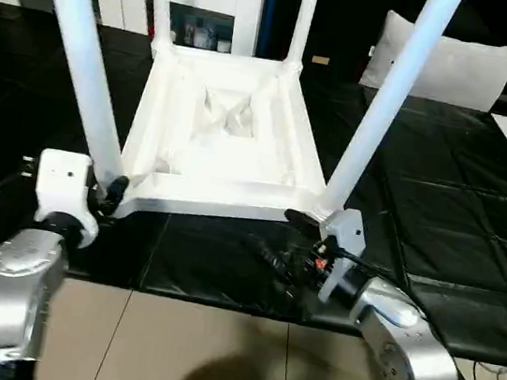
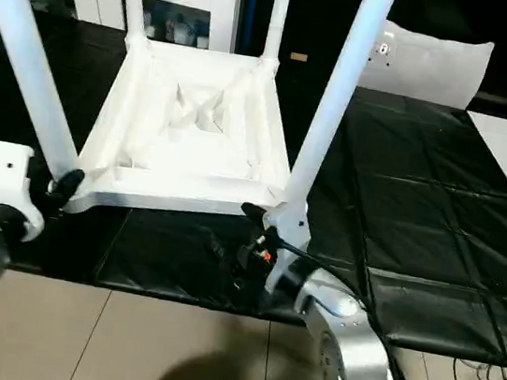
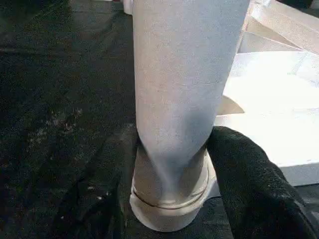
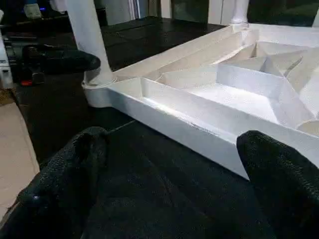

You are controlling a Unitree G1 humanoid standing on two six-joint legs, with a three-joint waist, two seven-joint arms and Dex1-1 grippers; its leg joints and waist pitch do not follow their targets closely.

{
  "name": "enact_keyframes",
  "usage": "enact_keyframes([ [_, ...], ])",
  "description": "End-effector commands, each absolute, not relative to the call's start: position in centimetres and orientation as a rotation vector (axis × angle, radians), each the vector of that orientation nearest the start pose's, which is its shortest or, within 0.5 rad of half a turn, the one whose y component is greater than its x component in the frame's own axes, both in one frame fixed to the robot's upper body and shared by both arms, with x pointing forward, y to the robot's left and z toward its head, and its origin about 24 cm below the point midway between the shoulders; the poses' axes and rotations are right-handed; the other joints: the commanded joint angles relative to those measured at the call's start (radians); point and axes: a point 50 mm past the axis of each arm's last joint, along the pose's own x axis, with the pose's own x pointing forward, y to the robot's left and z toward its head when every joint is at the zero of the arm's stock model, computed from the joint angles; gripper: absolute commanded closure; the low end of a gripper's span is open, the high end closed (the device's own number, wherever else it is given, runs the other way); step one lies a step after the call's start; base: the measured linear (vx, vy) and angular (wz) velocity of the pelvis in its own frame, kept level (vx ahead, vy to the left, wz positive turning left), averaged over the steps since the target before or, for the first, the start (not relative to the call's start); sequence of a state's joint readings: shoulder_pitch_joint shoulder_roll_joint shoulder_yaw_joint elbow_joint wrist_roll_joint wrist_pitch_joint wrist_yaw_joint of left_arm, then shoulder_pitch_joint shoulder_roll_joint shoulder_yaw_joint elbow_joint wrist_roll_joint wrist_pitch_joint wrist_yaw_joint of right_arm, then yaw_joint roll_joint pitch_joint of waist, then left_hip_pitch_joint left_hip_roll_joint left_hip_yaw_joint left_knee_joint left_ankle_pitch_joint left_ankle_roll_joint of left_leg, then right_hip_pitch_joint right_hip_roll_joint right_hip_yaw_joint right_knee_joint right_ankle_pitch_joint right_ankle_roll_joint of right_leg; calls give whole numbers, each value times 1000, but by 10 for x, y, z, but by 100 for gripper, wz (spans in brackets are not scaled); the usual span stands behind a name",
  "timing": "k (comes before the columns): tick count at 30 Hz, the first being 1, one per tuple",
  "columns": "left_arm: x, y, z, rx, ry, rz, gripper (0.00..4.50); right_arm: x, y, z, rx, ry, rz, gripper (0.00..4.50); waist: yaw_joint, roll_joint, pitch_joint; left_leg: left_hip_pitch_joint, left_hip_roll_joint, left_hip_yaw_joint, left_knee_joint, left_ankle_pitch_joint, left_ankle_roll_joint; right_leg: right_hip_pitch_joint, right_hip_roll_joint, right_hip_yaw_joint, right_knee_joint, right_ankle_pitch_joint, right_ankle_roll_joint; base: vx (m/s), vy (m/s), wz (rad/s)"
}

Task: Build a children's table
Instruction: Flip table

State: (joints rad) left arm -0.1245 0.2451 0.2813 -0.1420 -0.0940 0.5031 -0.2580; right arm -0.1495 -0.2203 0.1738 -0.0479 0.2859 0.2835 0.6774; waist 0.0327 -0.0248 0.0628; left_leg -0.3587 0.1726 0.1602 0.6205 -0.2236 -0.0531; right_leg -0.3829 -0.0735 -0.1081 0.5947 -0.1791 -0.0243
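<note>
Black left tool (image 3: 172,189) around leg (image 3: 182,99).

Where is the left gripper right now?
In the left eye view the left gripper sits at the near-left corner of the upturned tabletop, its black fingers on either side of the base of the near-left leg at its socket.

No readable text, label, brand, number or sign anywhere. Small coloured items behind the cabinet's (image 1: 199,29) glass doors too blurred to read.
</note>
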Motion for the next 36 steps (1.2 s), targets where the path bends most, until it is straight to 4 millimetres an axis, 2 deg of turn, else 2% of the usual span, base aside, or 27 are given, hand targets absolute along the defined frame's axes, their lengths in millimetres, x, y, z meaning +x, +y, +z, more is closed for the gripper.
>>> enact_keyframes([
  [1, 266, 241, 81, 50, 197, -27, 177, 255, -107, 66, 91, 121, 944, 0, -4, 16, -61, 0, 71, -25, -95, -162, 36, 42, -83, 73, -62, -163, -193, 0, 0, 0],
  [3, 265, 244, 81, 46, 208, -78, 177, 252, -107, 67, 109, 121, 983, 0, -3, 18, -59, 2, 69, -24, -96, -184, 36, 42, -84, 74, -65, -197, -190, 0, 0, 0],
  [5, 264, 248, 81, 58, 215, -103, 177, 251, -108, 68, 118, 123, 1013, 0, -3, 19, -55, 6, 71, -25, -99, -221, 23, 37, -84, 74, -71, -250, -179, 0, 0, 0],
  [8, 264, 249, 82, 59, 215, -124, 172, 250, -108, 69, 126, 124, 1036, 0, -4, 17, -53, 6, 69, -24, -100, -250, 11, 36, -85, 76, -75, -299, -166, 0, 0, 0],
  [9, 263, 250, 83, 58, 219, -149, 154, 248, -108, 70, 133, 127, 1063, 0, -6, 5, -53, 5, 69, -23, -101, -250, 11, 35, -85, 77, -77, -312, -160, 0, 0, 0],
  [10, 263, 250, 83, 58, 219, -149, 142, 248, -108, 70, 133, 127, 1063, 0, -3, 12, -54, 8, 69, -23, -100, -245, 12, 34, -85, 78, -76, -317, -159, 0, 0, 0],
  [12, 261, 255, 85, 50, 231, -197, 135, 244, -107, 71, 134, 138, 1130, 0, -1, 18, -54, 9, 69, -24, -100, -242, 11, 34, -86, 78, -76, -313, -159, 0, 0, 0],
  [17, 261, 259, 86, 51, 250, -238, 89, 245, -110, 71, 136, 142, 1136, 0, -1, 14, -55, 7, 70, -22, -101, -222, 11, 34, -84, 79, -69, -262, -178, 0, 0, 0],
  [22, 265, 261, 88, 54, 265, -270, 89, 244, -109, 70, 133, 150, 1146, 0, 1, 12, -54, 9, 69, -21, -101, -224, 10, 34, -86, 80, -71, -287, -175, 0, 0, 0],
  [23, 266, 263, 88, 73, 274, -273, 89, 244, -109, 69, 126, 150, 1145, 0, 3, 17, -54, 10, 68, -21, -101, -225, 8, 33, -86, 79, -70, -289, -175, 0, 0, 0],
  [27, 274, 271, 86, 92, 288, -202, 89, 245, -109, 69, 118, 146, 1138, 0, 2, 16, -55, 12, 66, -20, -101, -231, 7, 31, -83, 79, -73, -290, -166, 0, 0, 0],
  [28, 276, 272, 85, 98, 288, -189, 89, 245, -109, 69, 114, 144, 1134, 0, 1, 15, -55, 8, 68, -23, -101, -221, 6, 36, -86, 79, -69, -277, -168, 0, 0, 0],
  [31, 282, 272, 85, 75, 270, -163, 89, 245, -109, 68, 114, 147, 1131, 0, 1, 14, -56, 9, 68, -22, -100, -213, 7, 36, -87, 80, -69, -271, -173, 0, 0, 0],
  [32, 287, 270, 85, 43, 251, -157, 120, 245, -108, 67, 113, 149, 1130, 0, 2, 15, -56, 9, 68, -21, -100, -213, 6, 36, -88, 79, -69, -269, -177, 0, 0, 0],
  [36, 290, 267, 84, 49, 251, -171, 120, 245, -107, 67, 112, 147, 1129, 0, 3, 14, -58, 8, 69, -21, -99, -198, 9, 37, -88, 80, -66, -243, -185, 0, 0, 0],
])
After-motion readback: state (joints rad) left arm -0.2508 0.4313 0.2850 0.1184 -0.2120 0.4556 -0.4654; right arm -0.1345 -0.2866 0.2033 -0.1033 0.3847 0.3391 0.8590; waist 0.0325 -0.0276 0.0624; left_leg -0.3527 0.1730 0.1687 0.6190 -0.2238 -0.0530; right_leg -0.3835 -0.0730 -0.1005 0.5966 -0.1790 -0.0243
